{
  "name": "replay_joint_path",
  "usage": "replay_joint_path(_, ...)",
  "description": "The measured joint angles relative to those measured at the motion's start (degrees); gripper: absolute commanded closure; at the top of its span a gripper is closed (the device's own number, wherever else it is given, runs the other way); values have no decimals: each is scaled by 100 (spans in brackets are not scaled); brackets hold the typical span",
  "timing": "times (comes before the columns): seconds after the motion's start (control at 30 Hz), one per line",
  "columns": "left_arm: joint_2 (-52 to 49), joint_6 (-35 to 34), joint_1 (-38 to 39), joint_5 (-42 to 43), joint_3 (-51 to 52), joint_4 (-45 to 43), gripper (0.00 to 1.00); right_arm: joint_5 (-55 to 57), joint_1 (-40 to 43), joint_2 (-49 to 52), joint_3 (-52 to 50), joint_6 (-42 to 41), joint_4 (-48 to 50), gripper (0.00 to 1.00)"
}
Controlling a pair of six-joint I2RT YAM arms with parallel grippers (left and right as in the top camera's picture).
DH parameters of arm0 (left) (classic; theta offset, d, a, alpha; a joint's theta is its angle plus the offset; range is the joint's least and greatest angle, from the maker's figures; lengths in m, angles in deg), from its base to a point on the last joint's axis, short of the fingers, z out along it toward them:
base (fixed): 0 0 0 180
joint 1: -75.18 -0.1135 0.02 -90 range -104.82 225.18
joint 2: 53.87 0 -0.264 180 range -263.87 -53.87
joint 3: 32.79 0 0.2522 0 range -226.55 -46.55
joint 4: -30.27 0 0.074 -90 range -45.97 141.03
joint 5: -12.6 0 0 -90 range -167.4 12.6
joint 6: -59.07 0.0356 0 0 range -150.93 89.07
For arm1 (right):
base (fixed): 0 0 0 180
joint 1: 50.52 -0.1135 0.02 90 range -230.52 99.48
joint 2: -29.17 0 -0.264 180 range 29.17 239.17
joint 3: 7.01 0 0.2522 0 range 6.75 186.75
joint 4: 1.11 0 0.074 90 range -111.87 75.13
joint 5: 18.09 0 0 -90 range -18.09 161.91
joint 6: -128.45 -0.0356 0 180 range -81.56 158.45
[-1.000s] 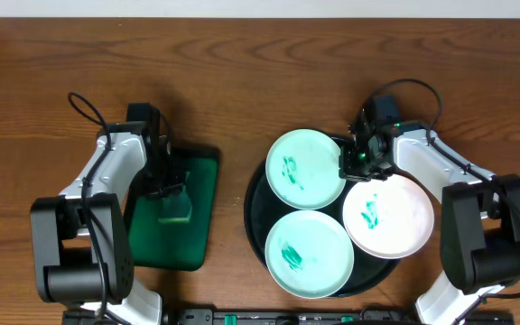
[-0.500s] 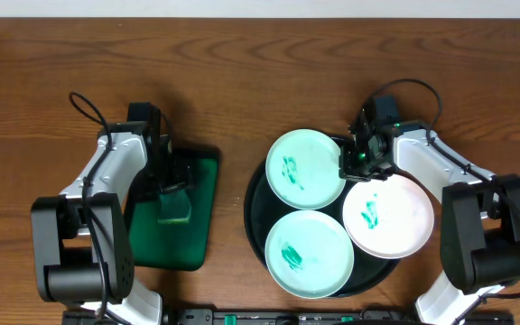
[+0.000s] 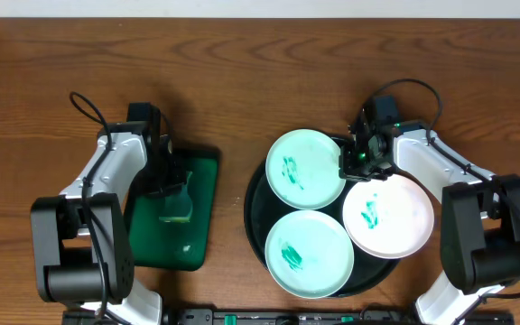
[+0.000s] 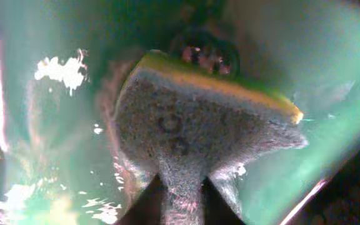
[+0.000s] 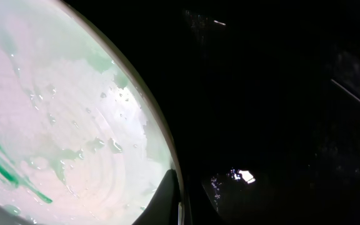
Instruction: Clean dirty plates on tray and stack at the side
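Note:
Three stained plates lie on the round black tray (image 3: 253, 212): a mint plate (image 3: 305, 169) at the back, a second mint plate (image 3: 307, 253) in front, and a pink plate (image 3: 391, 221) at the right. My right gripper (image 3: 355, 167) is shut on the rim of the wet pink plate (image 5: 61, 125), with the rim between the fingers (image 5: 181, 200). My left gripper (image 3: 171, 190) is shut on a yellow-topped sponge (image 3: 176, 209) over the green tray (image 3: 197, 244). In the left wrist view the sponge (image 4: 199, 125) is pinched between the fingers (image 4: 180, 190) above the wet green tray (image 4: 42, 125).
The green tray lies left of the black tray, with bare wooden table (image 3: 242, 72) behind both. Each arm's base stands at the front edge. In the right wrist view the black tray (image 5: 280, 94) fills the right side.
The left gripper has closed further on the sponge over the green tray, and a small bright wet spot now shows on it. The right arm has not moved.

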Motion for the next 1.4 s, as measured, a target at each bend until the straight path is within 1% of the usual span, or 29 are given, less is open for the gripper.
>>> replay_joint_path(0.33, 0, 4, 0, 4, 0, 2, 93, 0, 0, 0, 0, 0, -13, 99)
replay_joint_path(0.4, 0, 4, 0, 4, 0, 0, 91, 0, 0, 0, 0, 0, -24, 99)
replay_joint_path(0.43, 0, 4, 0, 4, 0, 0, 73, 0, 0, 0, 0, 0, -26, 99)
replay_joint_path(0.5, 0, 17, 0, 2, 0, 0, 57, 0, 0, 0, 0, 0, -28, 99)
replay_joint_path(0.6, 0, -2, 0, 22, 0, -2, 45, 0, 0, 0, 2, 0, -28, 99)
replay_joint_path(0.8, 0, 2, 0, 42, 0, -2, 45, 0, 0, 0, 2, 0, -31, 99)
replay_joint_path(1.1, -2, 15, 0, 37, 0, 2, 66, 0, 0, 0, 2, 0, -31, 99)
replay_joint_path(1.4, -48, 7, 0, 39, 0, 0, 67, -2, 0, 0, 2, 0, -31, 99)
